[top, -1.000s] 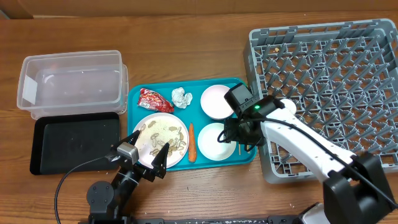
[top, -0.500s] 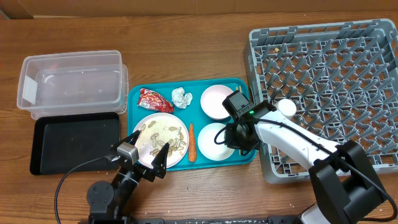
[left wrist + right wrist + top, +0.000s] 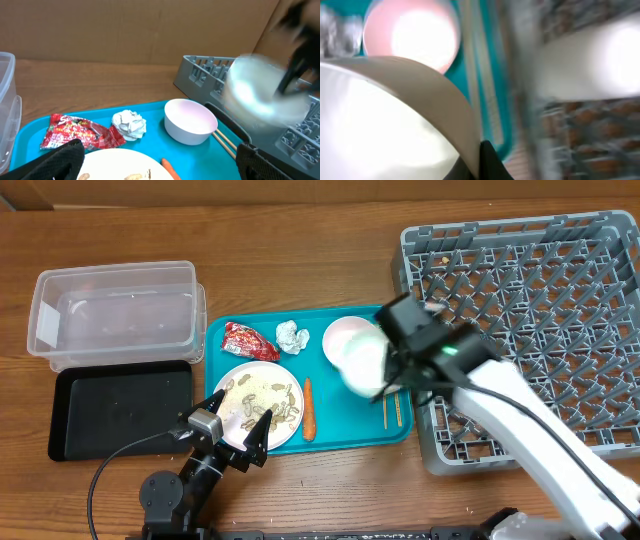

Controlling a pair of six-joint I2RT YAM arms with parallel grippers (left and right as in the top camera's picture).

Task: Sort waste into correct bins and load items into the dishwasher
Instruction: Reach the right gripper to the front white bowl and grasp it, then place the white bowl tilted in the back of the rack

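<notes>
One white bowl (image 3: 362,362) was held by its rim in the closed right hand (image 3: 388,372), raised above the teal tray (image 3: 350,425) near the middle of the table (image 3: 300,240), beside the grey rack (image 3: 530,300). The second bowl (image 3: 190,120) was seen standing on the tray. The left hand (image 3: 232,425) was seen wide open and empty.

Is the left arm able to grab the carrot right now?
Probably yes. The carrot lies uncovered on the teal tray, right next to the open, empty left end effector. Only the flat plate is beside it, and the right end effector holds its bowl off toward the rack.
</notes>
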